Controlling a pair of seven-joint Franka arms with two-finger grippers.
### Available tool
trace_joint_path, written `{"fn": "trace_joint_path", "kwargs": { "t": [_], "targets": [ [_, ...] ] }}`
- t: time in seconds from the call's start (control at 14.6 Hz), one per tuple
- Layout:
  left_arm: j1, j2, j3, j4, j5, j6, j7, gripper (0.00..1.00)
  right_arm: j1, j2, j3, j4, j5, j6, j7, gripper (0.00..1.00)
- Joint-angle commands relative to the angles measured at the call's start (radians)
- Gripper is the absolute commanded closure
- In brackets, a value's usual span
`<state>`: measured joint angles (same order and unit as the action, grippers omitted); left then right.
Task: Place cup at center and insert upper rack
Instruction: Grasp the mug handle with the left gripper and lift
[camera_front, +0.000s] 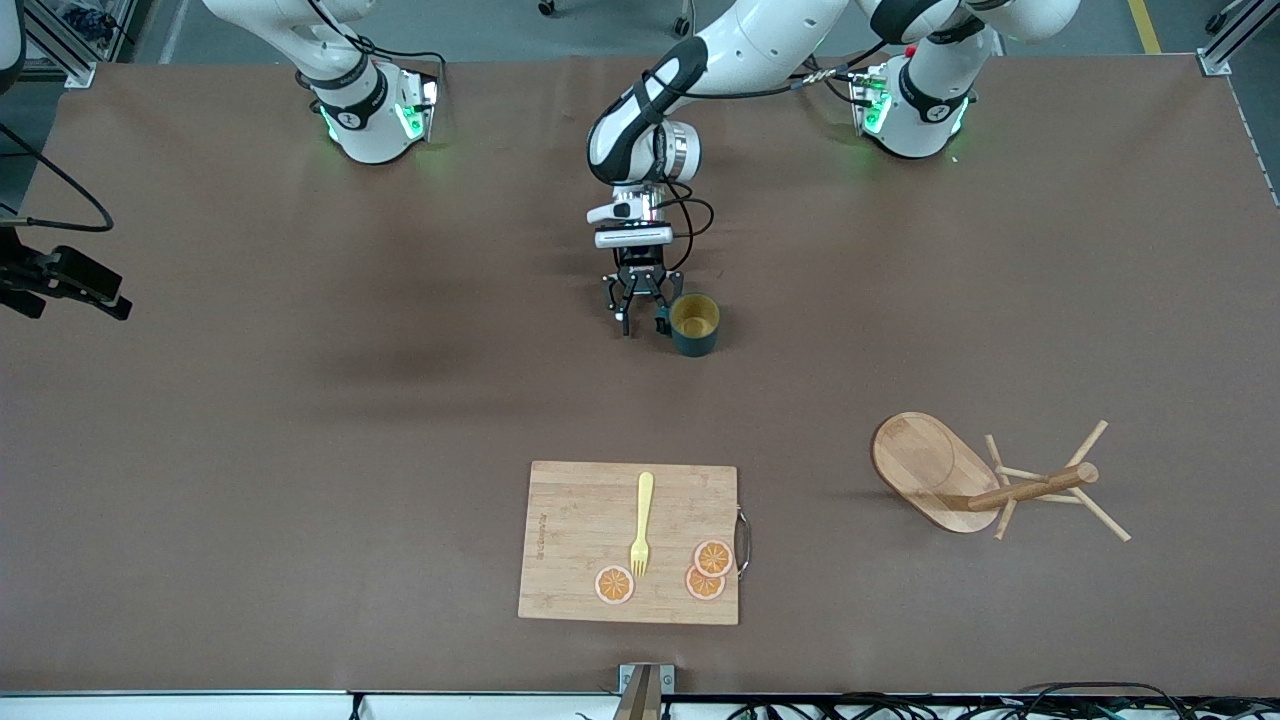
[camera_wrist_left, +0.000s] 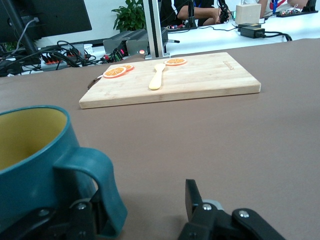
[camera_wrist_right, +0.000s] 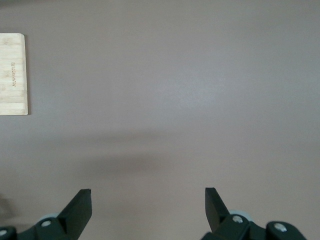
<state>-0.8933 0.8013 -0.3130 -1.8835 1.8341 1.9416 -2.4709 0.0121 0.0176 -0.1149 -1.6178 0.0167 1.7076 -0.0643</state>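
The dark teal cup (camera_front: 694, 322) with a yellow inside stands upright near the middle of the table. My left gripper (camera_front: 642, 325) is low at the table beside it, open. In the left wrist view the cup (camera_wrist_left: 30, 150) fills the corner, and its handle (camera_wrist_left: 102, 175) sits right against one finger of my left gripper (camera_wrist_left: 140, 200); the other finger stands well apart. The wooden mug tree (camera_front: 925, 470) stands upright toward the left arm's end, nearer the front camera than the cup. My right gripper (camera_wrist_right: 147, 192) is open and empty over bare table; the front view shows it at the left edge.
A rectangular wooden cutting board (camera_front: 590, 500) lies near the table's front edge, with a yellow fork (camera_front: 642, 520) and three orange slices (camera_front: 713, 557) on it. It also shows in the left wrist view (camera_wrist_left: 200, 80) and the right wrist view (camera_wrist_right: 12, 75).
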Motion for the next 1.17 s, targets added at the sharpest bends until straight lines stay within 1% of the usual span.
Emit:
{"fn": "trace_joint_path", "kwargs": {
  "t": [0.0, 0.27, 0.41, 0.48, 0.55, 0.76, 0.82, 0.96, 1.1],
  "targets": [
    [-0.001, 0.012, 0.003, 0.018, 0.020, 0.013, -0.036, 0.56, -0.006, 0.012, 0.003, 0.013, -0.003, 0.001, -0.008, 0.00],
    [-0.001, 0.012, 0.005, 0.017, 0.020, 0.013, -0.048, 0.77, -0.008, 0.012, 0.003, 0.013, -0.003, 0.001, -0.008, 0.00],
    [-0.001, 0.010, 0.003, 0.017, 0.017, 0.011, -0.072, 0.88, -0.009, 0.012, 0.001, 0.015, -0.003, 0.001, -0.008, 0.00],
    [-0.001, 0.009, 0.003, 0.014, 0.017, 0.013, -0.091, 0.95, -0.011, 0.012, 0.001, 0.018, -0.003, 0.001, -0.008, 0.00],
    [-0.001, 0.006, 0.003, 0.015, 0.017, 0.013, -0.117, 1.00, -0.018, 0.012, 0.001, 0.018, -0.003, 0.000, -0.008, 0.00],
    [0.016, -0.014, 0.000, 0.015, 0.010, 0.057, -0.120, 1.00, -0.023, 0.012, 0.001, 0.019, -0.001, 0.000, -0.009, 0.00],
    [0.017, -0.036, 0.000, 0.014, 0.007, 0.062, -0.118, 1.00, -0.020, 0.012, 0.001, 0.019, -0.001, 0.000, -0.009, 0.00],
    [0.019, -0.069, -0.003, 0.017, -0.044, 0.066, -0.106, 1.00, -0.017, 0.012, 0.003, 0.019, -0.003, 0.000, -0.009, 0.00],
    [0.040, -0.129, -0.006, 0.017, -0.120, 0.124, -0.047, 1.00, -0.011, 0.012, 0.008, 0.024, -0.011, -0.002, -0.009, 0.00]
  ]
}}
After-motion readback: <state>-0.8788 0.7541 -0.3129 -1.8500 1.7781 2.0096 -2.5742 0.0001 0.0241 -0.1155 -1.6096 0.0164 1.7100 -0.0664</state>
